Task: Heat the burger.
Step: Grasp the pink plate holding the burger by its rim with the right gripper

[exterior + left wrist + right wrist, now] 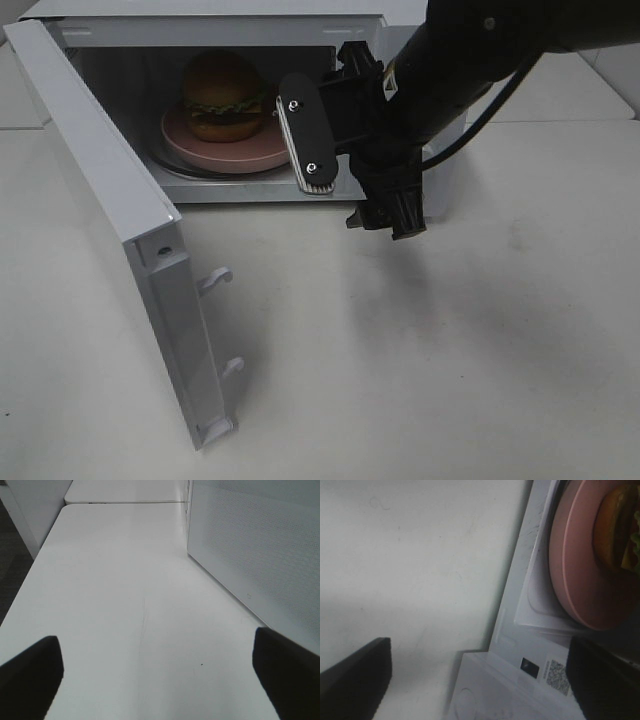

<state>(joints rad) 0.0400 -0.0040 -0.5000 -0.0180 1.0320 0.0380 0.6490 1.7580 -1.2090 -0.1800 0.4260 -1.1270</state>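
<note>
A broad white matte tabletop (450, 350) fills most of the high view, evenly lit, with soft grey shadows pooled across its middle. Faint scuffs and a thin hairline mark run along its surface in the left wrist view. A second white table (125, 491) butts against its far edge, a dark seam between them. Beside the rounded table corner lies dark grey carpeted floor (12, 555), and a pale grey wall panel (37, 505) rises there.

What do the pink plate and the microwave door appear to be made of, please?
The pink plate looks like matte plastic or melamine: even colour, soft dull sheen, though glazed ceramic is possible. The microwave door seems white painted metal or plastic, smooth and satin, with moulded plastic latch hooks on its edge.
</note>
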